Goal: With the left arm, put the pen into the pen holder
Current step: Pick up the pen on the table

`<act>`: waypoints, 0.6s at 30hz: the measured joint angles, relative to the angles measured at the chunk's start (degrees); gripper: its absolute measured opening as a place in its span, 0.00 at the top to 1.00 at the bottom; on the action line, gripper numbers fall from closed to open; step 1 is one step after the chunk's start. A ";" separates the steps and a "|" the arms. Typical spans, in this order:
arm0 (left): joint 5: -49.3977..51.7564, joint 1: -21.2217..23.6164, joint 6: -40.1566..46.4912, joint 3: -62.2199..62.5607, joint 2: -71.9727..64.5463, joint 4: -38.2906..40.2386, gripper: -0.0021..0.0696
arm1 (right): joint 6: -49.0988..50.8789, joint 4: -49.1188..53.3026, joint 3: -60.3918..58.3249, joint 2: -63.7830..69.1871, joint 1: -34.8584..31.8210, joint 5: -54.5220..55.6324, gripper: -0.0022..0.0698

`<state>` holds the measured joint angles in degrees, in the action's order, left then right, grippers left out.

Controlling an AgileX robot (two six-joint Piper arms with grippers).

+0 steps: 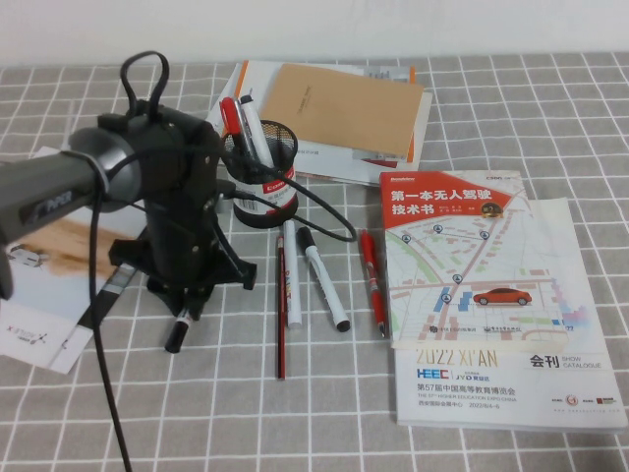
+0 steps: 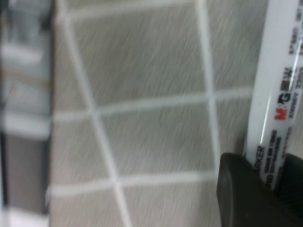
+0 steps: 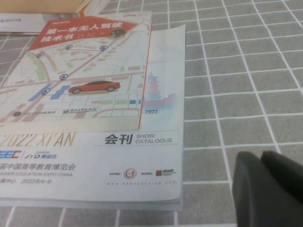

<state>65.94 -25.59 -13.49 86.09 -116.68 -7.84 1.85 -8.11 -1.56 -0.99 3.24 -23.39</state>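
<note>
One left gripper sits low on the grey grid cloth, with the white black-printed marker pen right at its tip. Can't tell if it's clamped. The black wire-mesh pen holder stands just beyond it. The right gripper hovers beside the show catalogue, state unclear too.

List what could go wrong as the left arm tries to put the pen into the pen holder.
1. The left gripper is down on the pen, seemingly near one end; once lifted, the pen may tilt or slip.
2. The pen holder already holds two pens, so the opening is partly taken.
3. A black cable runs past the holder and could snag it.
The right gripper sits over the cloth beside the catalogue, out of the way.
</note>
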 joint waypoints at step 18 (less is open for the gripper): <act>-44.84 0.00 2.17 -23.23 30.55 0.27 0.82 | 0.00 0.00 0.00 0.00 0.00 0.00 0.99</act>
<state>21.11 -25.59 -11.32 62.86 -86.13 -7.57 1.85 -8.11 -1.56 -0.99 3.24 -23.39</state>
